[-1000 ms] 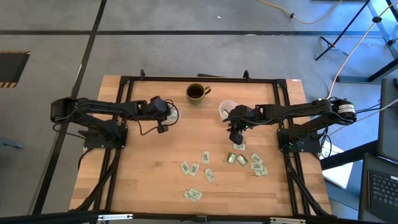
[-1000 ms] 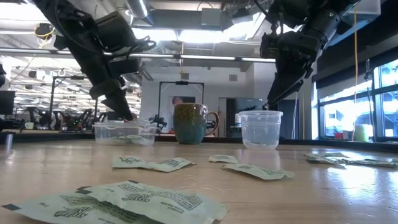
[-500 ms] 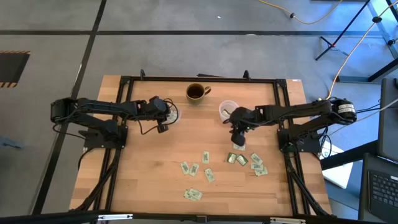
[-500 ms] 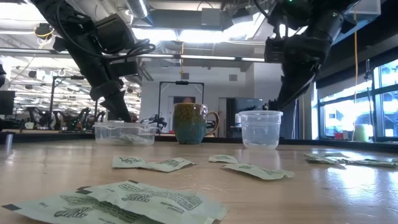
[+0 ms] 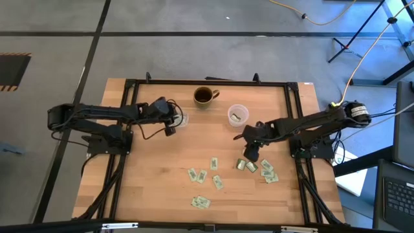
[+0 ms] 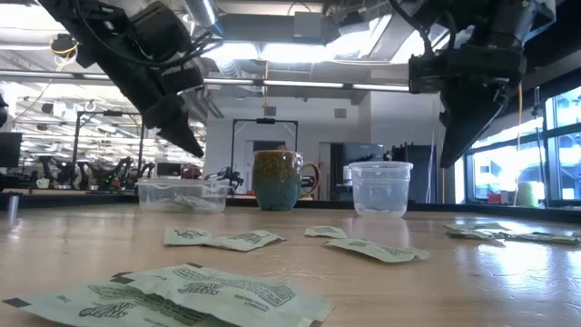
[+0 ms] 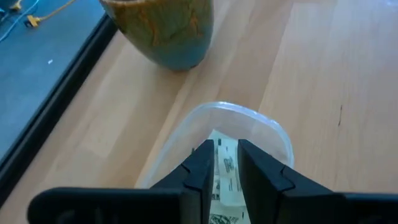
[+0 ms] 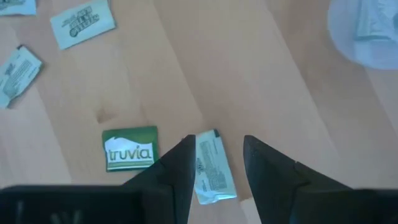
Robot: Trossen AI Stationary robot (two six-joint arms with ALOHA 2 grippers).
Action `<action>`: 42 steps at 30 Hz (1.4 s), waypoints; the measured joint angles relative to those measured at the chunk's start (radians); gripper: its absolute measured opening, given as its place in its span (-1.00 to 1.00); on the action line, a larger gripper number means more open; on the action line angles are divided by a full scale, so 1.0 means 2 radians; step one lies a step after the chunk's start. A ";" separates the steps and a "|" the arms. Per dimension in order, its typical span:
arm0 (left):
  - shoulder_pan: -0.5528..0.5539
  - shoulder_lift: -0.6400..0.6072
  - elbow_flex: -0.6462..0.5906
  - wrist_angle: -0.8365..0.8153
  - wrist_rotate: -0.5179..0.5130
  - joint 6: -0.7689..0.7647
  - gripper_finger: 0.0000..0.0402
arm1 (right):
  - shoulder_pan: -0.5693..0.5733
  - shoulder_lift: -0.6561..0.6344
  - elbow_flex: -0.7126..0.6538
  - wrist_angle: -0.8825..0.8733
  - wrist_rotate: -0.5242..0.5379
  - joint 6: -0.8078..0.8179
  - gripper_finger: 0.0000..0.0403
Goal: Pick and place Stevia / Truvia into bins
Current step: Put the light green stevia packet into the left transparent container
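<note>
Several Stevia / Truvia sachets (image 5: 213,163) lie flat on the wooden table, more of them toward the right (image 5: 266,172). My left gripper (image 7: 225,149) hangs open just above the shallow clear tub (image 7: 273,127). Sachets (image 7: 225,177) lie in that tub, and nothing is between the fingers. My right gripper (image 8: 219,140) is open and points down over a white sachet (image 8: 210,171), which lies beside a green Truvia sachet (image 8: 129,149). It touches neither. The round clear cup (image 5: 237,115) holds a sachet.
A dark green mug (image 5: 204,96) stands at the far edge between the tub (image 5: 180,118) and the cup. In the low view the mug (image 6: 277,180) sits between tub (image 6: 182,193) and cup (image 6: 379,188). Black frame rails border the table.
My left gripper's fingertips have come up out of the tub and now hang above its rim. My right gripper has swung from beside the cup toward the table's near edge, coming over the sachets on the right, and has turned at the wrist.
</note>
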 joint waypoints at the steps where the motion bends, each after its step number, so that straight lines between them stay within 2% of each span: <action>1: 0.000 -0.002 0.000 0.002 0.000 0.000 -0.67 | 0.003 0.003 0.000 0.002 0.001 0.000 -0.32; 14: 0.000 -0.005 0.000 0.009 0.015 0.000 -0.69 | 0.018 0.098 0.000 0.034 -0.003 -0.034 -0.33; 22: 0.000 -0.005 0.000 0.009 0.015 0.000 -0.70 | 0.018 0.142 0.000 0.040 -0.015 -0.036 -0.51; 32: 0.000 -0.004 0.000 0.009 0.015 0.000 -0.71 | 0.018 0.156 0.002 0.041 -0.017 -0.037 -0.70; 39: 0.000 -0.004 0.000 0.009 0.015 0.000 -0.71 | 0.018 0.151 0.002 0.041 -0.018 -0.041 -0.95; 42: 0.000 -0.004 0.000 0.009 0.015 0.000 -0.71 | 0.018 0.137 -0.001 0.042 -0.016 -0.049 -0.96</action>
